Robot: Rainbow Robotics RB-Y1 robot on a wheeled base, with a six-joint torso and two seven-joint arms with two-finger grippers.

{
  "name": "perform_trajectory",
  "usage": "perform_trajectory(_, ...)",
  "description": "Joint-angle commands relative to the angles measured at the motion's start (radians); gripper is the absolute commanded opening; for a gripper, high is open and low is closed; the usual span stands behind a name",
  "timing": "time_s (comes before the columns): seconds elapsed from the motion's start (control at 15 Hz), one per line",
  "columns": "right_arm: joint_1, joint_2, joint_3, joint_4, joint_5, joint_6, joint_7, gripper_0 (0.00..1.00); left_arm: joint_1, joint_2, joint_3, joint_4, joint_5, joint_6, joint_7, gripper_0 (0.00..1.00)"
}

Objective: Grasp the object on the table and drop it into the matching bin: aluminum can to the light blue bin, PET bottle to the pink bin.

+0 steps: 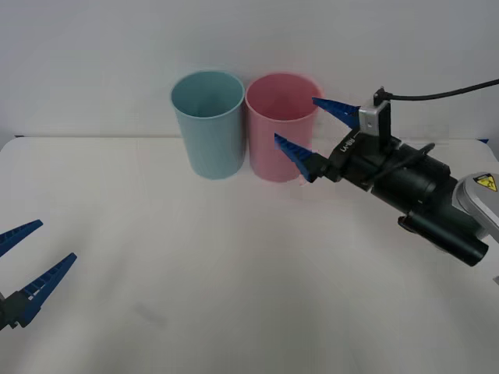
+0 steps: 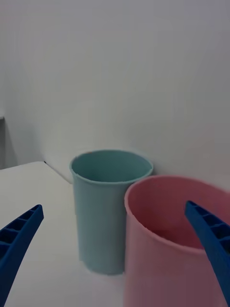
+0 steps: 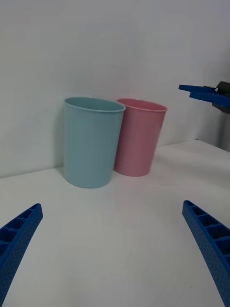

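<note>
The right gripper (image 1: 306, 128) hangs above the bench (image 1: 234, 273) at the far right, just beside the pink bin (image 1: 277, 125), its two blue ribbed fingers (image 1: 296, 156) spread wide with nothing between them; one finger overlaps the bin's rim and the other its right wall in the front view. From the right wrist camera the pink bin (image 2: 167, 240) sits close below, the spread finger (image 2: 211, 240) crossing its mouth, and what can be seen of its inside looks empty. The light blue bin (image 1: 208, 125) stands upright immediately left of the pink one, the two touching or nearly so at the far middle of the bench, against the white wall. The can cannot be seen on the bench or in the open mouths of the bins as far as they are visible. The left gripper (image 1: 23, 261) hangs above the bench at the near left edge, its fingers also spread and holding nothing, well apart from both bins (image 3: 93, 141).
</note>
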State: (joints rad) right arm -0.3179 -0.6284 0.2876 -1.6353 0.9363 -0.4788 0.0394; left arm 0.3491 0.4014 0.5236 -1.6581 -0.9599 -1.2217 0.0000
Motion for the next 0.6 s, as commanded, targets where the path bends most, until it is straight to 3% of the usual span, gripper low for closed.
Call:
perform_trajectory(0.07,0.114,-0.028,-0.114,0.000,0.001,-0.124,-0.004,1.00,0.000,0.000,0.000,0.000,0.000,0.000,0.000,1.00)
perform_trajectory(0.6,0.392,-0.091,-0.373,-0.003,0.001,-0.359,0.013,1.00,0.000,0.000,0.000,0.000,0.000,0.000,0.000,1.00)
